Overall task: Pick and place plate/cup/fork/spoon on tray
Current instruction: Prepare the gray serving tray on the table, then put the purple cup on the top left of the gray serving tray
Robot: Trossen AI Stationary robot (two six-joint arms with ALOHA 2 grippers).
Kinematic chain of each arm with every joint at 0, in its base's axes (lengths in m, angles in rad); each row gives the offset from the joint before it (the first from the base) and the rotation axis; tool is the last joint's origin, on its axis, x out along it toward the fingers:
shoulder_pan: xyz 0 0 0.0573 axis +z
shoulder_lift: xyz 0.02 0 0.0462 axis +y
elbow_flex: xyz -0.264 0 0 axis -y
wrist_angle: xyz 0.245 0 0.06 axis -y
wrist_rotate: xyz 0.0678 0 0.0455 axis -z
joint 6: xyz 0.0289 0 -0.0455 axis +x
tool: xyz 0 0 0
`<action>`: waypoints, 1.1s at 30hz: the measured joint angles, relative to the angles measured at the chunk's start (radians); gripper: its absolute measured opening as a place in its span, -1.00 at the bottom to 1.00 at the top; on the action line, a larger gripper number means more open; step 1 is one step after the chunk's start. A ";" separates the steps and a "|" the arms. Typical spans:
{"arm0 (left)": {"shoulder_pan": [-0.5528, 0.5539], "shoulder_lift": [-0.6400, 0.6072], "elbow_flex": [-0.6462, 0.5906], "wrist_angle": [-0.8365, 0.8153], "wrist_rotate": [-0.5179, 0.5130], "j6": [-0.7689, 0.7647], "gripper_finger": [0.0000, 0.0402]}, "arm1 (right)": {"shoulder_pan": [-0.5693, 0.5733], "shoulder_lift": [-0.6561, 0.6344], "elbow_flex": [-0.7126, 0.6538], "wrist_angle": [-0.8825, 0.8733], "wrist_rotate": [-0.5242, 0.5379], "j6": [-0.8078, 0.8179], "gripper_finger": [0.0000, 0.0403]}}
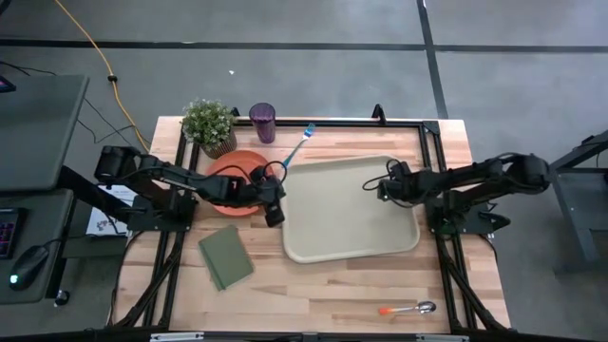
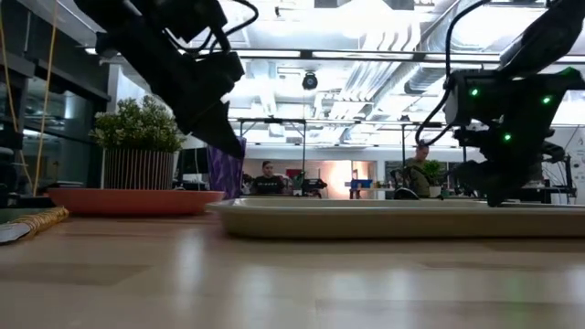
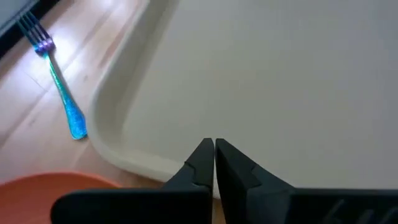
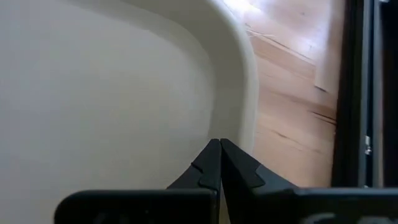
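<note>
Plainly, the plate (image 1: 231, 180) looks light, stiff and slick; its raised rim beside the pressed-together left tool (image 1: 275, 215) suits pinching, while the right tool (image 1: 371, 185), also closed, hovers over the tray (image 1: 399, 237).

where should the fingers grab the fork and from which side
Probably the light-blue handle near its middle, coming straight down from above with the fingers across its width. The fork lies flat on the table, just outside the tray's far left corner, so a level approach looks blocked.
</note>
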 joint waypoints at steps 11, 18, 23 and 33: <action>0.002 -0.073 0.005 -0.060 -0.119 0.069 -1.00 | -0.037 0.017 -0.001 -0.083 0.079 0.193 -1.00; 0.002 -0.167 0.006 -0.103 -0.139 0.098 -1.00 | -0.036 0.010 -0.001 -0.171 0.112 0.279 -1.00; 0.002 -0.245 0.003 -0.135 -0.185 0.106 -1.00 | -0.036 -0.006 -0.001 -0.233 0.101 0.349 -1.00; 0.001 -0.393 -0.150 0.055 -0.159 0.151 -1.00 | 0.034 -0.070 0.069 -0.052 0.171 0.127 -1.00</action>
